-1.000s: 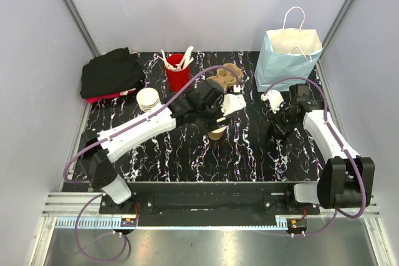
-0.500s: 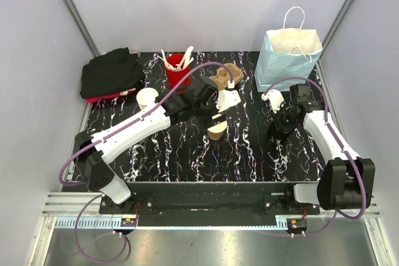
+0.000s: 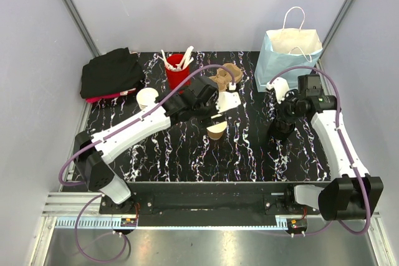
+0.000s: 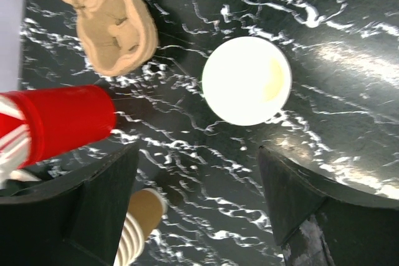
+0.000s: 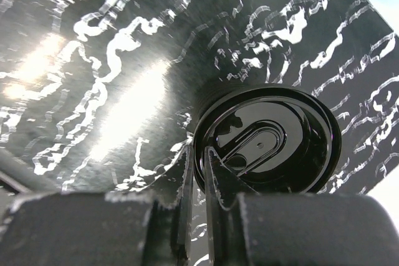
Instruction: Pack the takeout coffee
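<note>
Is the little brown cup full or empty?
Empty: the paper cup stands upright, and looking down its open mouth shows only white inside.

Overhead view: bright, even, diffuse light from above; pale walls slightly washed; soft short shadows under the arms on the black marbled table (image 3: 249, 154); sharp throughout, little bending at the edges.

Left wrist view: white glare streaks on the tabletop at right; paper cup (image 4: 246, 80) interior nearly blown out, one faint yellowish patch; left fingers (image 4: 93, 207) dark, soft-edged.

Right wrist view: two broad glare patches at left; black lid (image 5: 268, 138) glossy, thin rim highlights; right fingers (image 5: 218, 182) blurred, grainy; top-left corner out of focus, possibly something tan.
</note>
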`<state>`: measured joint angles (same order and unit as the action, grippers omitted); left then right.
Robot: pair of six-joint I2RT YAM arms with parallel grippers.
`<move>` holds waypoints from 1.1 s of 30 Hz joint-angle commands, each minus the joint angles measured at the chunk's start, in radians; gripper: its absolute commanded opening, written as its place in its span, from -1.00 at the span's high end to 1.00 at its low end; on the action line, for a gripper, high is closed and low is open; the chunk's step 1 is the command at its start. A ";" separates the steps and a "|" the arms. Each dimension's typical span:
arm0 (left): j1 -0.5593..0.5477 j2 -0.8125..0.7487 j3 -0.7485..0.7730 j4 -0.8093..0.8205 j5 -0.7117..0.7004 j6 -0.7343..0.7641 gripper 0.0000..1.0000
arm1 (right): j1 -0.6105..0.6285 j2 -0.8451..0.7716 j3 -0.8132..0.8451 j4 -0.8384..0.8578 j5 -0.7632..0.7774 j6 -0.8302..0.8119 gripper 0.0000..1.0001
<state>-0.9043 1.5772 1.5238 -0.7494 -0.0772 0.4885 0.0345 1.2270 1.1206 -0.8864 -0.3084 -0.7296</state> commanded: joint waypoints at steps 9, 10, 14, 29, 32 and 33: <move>-0.031 -0.098 -0.070 0.215 -0.179 0.464 -0.71 | 0.005 0.057 0.301 -0.190 -0.354 0.076 0.75; -0.033 -0.106 -0.077 0.225 -0.174 0.488 -0.71 | 0.005 0.072 0.318 -0.204 -0.377 0.075 0.74; -0.033 -0.170 -0.138 0.303 -0.093 0.626 -0.73 | 0.011 0.098 0.396 -0.258 -0.489 0.050 0.74; -0.034 -0.232 -0.257 0.573 0.341 0.724 -0.91 | 0.074 0.058 0.401 -0.425 -0.643 -0.116 0.71; -0.036 -0.192 -0.208 0.533 0.401 0.693 -0.91 | 0.082 0.051 0.393 -0.427 -0.638 -0.123 0.71; -0.035 -0.184 -0.205 0.532 0.405 0.693 -0.91 | 0.085 0.048 0.393 -0.427 -0.638 -0.126 0.70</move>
<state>-0.9356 1.3636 1.2331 -0.2535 0.1894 1.2270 0.1036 1.3075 1.5177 -1.2922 -0.9104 -0.8204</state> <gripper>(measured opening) 0.957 0.150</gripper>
